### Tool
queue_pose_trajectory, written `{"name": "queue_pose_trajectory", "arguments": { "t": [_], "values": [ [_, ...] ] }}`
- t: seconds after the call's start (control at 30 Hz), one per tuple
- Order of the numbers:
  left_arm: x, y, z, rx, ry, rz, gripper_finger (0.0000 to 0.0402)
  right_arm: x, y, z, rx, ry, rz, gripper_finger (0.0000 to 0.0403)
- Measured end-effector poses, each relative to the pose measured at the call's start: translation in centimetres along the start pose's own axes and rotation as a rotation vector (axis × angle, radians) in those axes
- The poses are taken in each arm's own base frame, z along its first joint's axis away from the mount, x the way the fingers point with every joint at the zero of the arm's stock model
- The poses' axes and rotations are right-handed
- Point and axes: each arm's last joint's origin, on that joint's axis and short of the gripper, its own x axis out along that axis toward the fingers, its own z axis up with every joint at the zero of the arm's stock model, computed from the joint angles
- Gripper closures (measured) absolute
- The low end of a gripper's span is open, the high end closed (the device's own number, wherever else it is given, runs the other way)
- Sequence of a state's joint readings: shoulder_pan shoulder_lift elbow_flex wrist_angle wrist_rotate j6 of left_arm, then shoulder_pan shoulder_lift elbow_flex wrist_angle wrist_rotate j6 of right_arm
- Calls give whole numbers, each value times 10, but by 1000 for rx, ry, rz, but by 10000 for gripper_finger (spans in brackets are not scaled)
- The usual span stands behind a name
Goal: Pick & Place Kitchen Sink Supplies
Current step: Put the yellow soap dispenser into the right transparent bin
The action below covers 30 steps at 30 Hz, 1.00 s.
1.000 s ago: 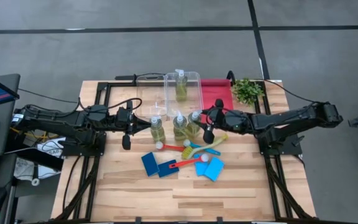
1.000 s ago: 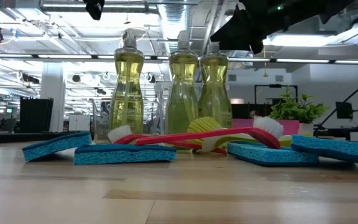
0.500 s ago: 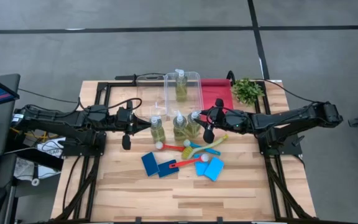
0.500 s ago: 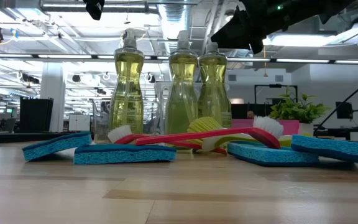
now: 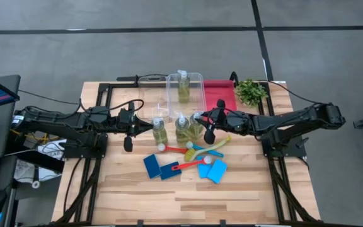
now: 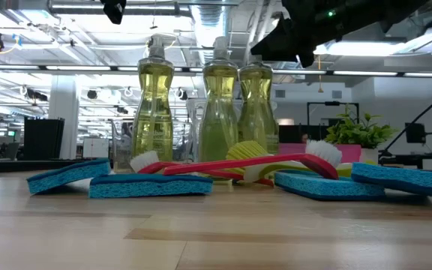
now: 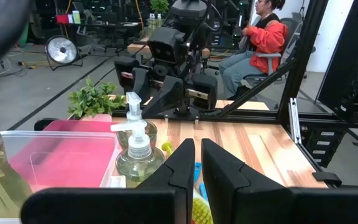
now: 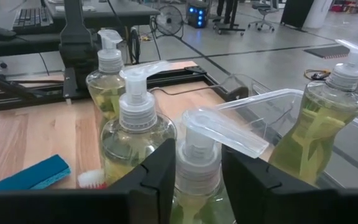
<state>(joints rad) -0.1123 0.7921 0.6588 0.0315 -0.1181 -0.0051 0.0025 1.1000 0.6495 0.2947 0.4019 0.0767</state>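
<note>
Three clear bottles of yellow-green liquid stand upright in a row on the wooden table (image 5: 125, 195). My right gripper (image 5: 198, 119) is level at the pump top of the rightmost bottle (image 5: 196, 128) and closed on it. A little left of the leftmost bottle (image 5: 159, 131), my left gripper (image 5: 140, 126) hovers shut and holds nothing. One more bottle (image 5: 183, 88) stands in a clear bin (image 5: 200, 94). Blue sponges (image 5: 151, 165) and red, yellow and teal brushes (image 5: 191, 165) lie on the table nearer the front edge. My right gripper has the rightmost bottle's white pump collar (image 8: 197, 158) between its two fingers (image 8: 157, 171), just under the spout. The fingers come in level from the table's right side, one on each side of the neck. The bottle stands upright with its base on the table.
A second clear bin (image 5: 151, 93) stands left of the first, a red tray (image 5: 222, 94) right of it, and a leafy plant (image 5: 251, 92) at the far right corner. The middle bottle (image 5: 181, 129) is close beside the held one. Beyond the table a person (image 7: 263, 37) sits.
My right gripper's fingers have drawn together about the rightmost bottle's pump neck. The bottle has stayed upright where it was.
</note>
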Motion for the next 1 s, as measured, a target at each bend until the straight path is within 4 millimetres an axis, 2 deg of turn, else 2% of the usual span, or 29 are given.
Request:
{"name": "queue_pose_trajectory", "arguments": {
  "t": [0.73, 1.0],
  "values": [
    [0, 0, 0, 0, 0, 0, 372, 1, 1, 0, 7, -8, 9, 279],
    [0, 0, 0, 0, 0, 0, 372, 9, -2, -3, 10, -8, -10, 279]
  ]
}}
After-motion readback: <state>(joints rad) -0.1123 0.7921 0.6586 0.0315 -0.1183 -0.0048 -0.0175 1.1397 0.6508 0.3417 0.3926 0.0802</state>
